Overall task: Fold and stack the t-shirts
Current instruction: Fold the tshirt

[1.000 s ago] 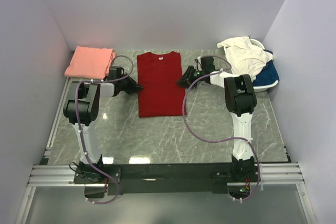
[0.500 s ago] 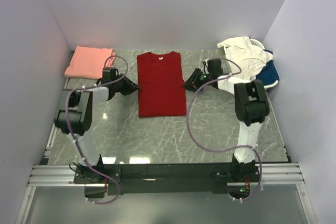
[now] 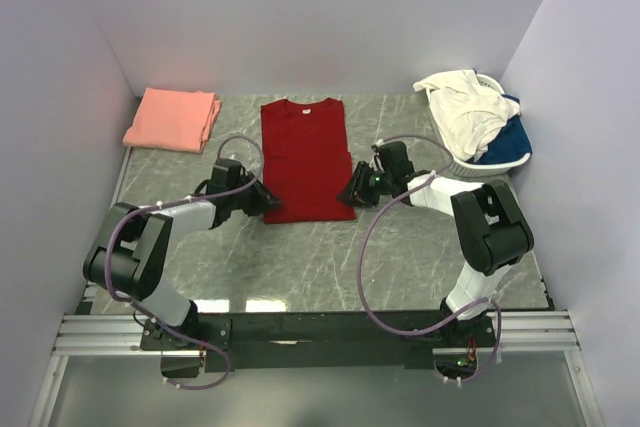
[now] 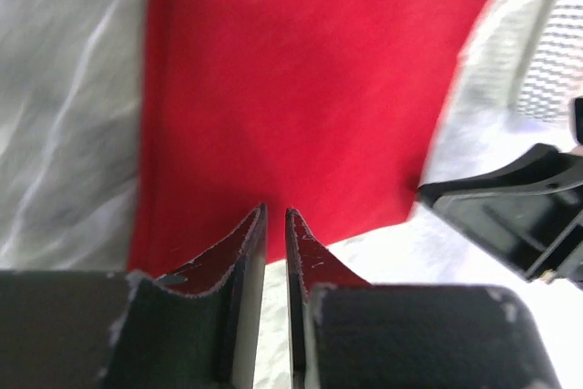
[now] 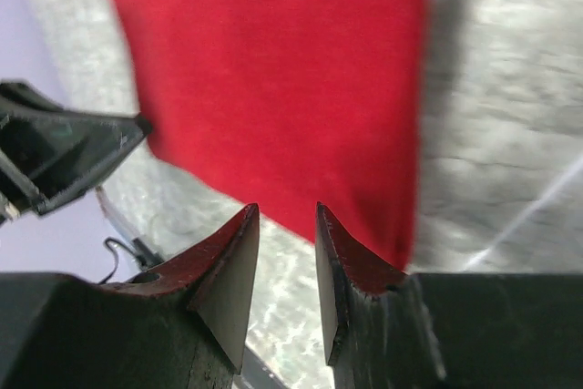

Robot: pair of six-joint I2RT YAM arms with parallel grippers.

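Red t-shirt (image 3: 305, 157) lies flat, centred. Left gripper (image 3: 268, 204) at its near left corner, right gripper (image 3: 347, 195) at its near right corner. Folded pink t-shirt (image 3: 172, 119) far left.

Grey marble-look tbl (image 3: 420, 257) w/ plain lavender walls (image 3: 300, 17) round 3 sides.

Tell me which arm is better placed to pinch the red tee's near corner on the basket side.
Right. The right claw sits at that corner of the red tee, open over the hem. The left claw is at the opposite near corner, toward the pink tee, and would have to cross the shirt.
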